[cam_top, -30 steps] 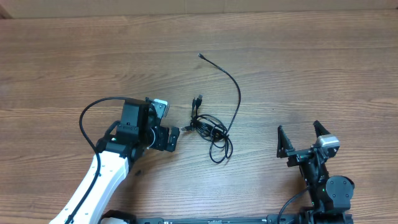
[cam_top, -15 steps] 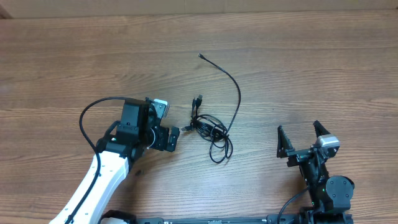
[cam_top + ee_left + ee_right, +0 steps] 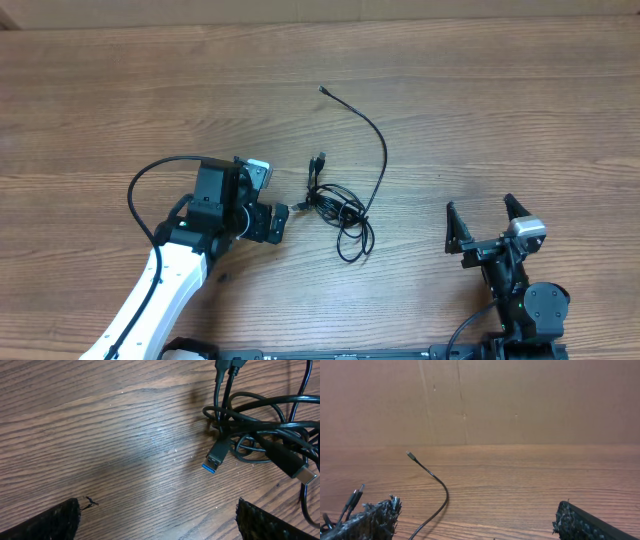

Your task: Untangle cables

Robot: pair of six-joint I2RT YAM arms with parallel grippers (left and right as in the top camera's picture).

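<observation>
Nothing moved; left claw [image 3: 278, 222] and right claw [image 3: 479, 208] stayed open. Pinching the blue-tipped plug [image 3: 212, 460] of the cables [image 3: 340, 208] and drawing it left seemed wisest.

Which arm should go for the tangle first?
Left. The left gripper sits open right beside the cables, with the knot in the upper right of its wrist view. The right gripper, also open, is far off to the side and sees mostly one loose strand.
</observation>
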